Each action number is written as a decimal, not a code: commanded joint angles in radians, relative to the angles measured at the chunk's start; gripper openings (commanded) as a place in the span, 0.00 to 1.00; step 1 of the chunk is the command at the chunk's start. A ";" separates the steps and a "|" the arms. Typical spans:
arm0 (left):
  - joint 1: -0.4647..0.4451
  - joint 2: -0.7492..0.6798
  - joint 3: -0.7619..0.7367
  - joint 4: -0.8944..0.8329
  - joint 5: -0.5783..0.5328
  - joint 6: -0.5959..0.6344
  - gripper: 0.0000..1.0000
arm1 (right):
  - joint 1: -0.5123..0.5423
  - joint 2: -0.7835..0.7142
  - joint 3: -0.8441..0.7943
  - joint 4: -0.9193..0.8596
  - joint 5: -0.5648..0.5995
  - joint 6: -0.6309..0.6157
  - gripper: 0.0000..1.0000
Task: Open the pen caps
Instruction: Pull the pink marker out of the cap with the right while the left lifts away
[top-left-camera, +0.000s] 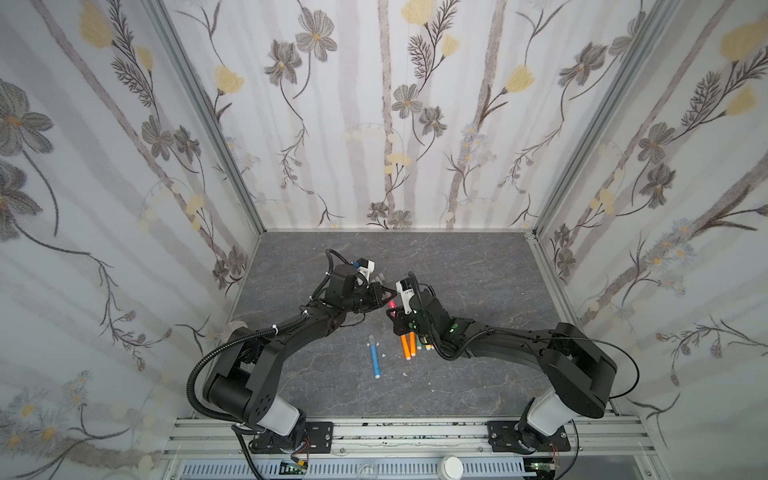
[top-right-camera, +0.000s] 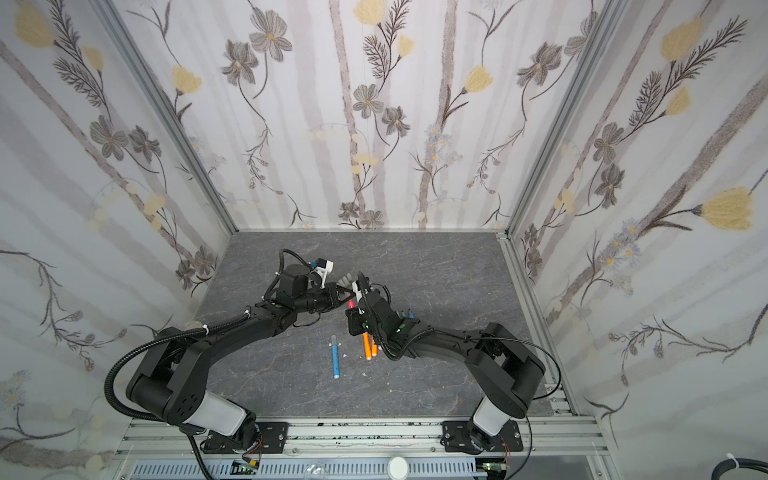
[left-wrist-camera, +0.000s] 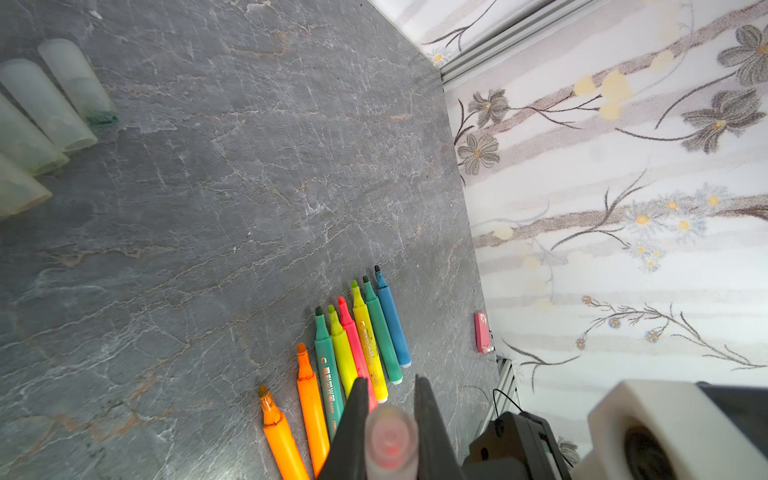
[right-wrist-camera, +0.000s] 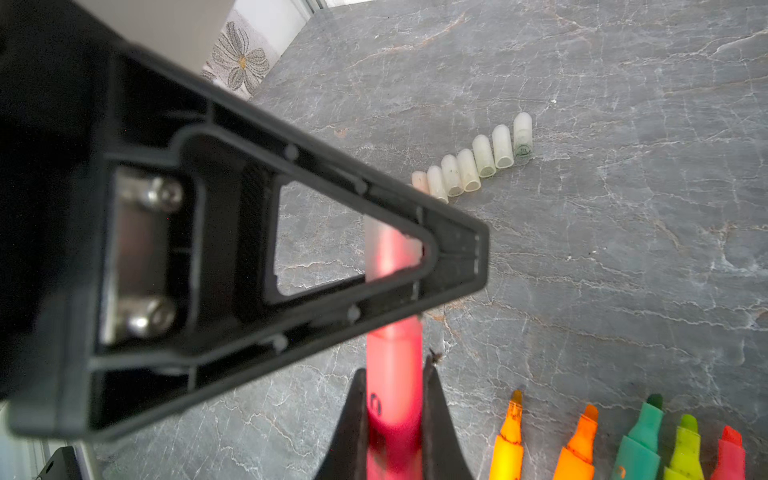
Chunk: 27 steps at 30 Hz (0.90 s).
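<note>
Held pen: slim pink marker pen, lifted off the desk, spanning the gap between the two arms near mid-desk.
Its cap: stubby translucent whitish cap, still seated over the pink tip. It is seen through the cut-out of a left finger, and end-on in the left wrist view.
Left pincer: closed on that cap, one black finger on each side.
Right pincer: closed on the pink barrel, just below the cap.
Capped pen: blue marker pen lying flat and alone, with a greyish cap on its far end. In both top views it is left of the pen row and touches nothing.
Uncapped pens: row of eight bare-tipped pens, running orange, orange, green, yellow-green, pink, yellow, green, blue. They lie side by side with tips pointing the same way, and in both top views they are partly under the right arm.
Loose caps: row of translucent whitish caps, seven visible, lying side by side and touching. The end one is partly hidden behind the left finger. The row sits beyond the held pen, toward the back wall.
Debris: small white specks near the blue pen.
Desk: grey marble-patterned slab.
Surround: floral-papered walls on three sides.
</note>
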<state>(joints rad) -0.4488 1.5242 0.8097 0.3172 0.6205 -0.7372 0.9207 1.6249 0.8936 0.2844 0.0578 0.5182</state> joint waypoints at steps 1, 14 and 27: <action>-0.001 -0.009 0.010 0.013 0.009 0.004 0.00 | 0.002 -0.005 -0.002 0.053 -0.014 0.001 0.00; 0.082 0.058 0.126 -0.106 -0.095 0.122 0.00 | 0.058 -0.097 -0.101 0.019 -0.018 0.031 0.00; 0.130 0.128 0.181 -0.113 -0.094 0.140 0.00 | 0.118 -0.134 -0.183 0.022 0.032 0.083 0.00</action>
<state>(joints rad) -0.3264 1.6432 0.9833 0.1658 0.6041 -0.6308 1.0309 1.4994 0.7136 0.3088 0.1005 0.5877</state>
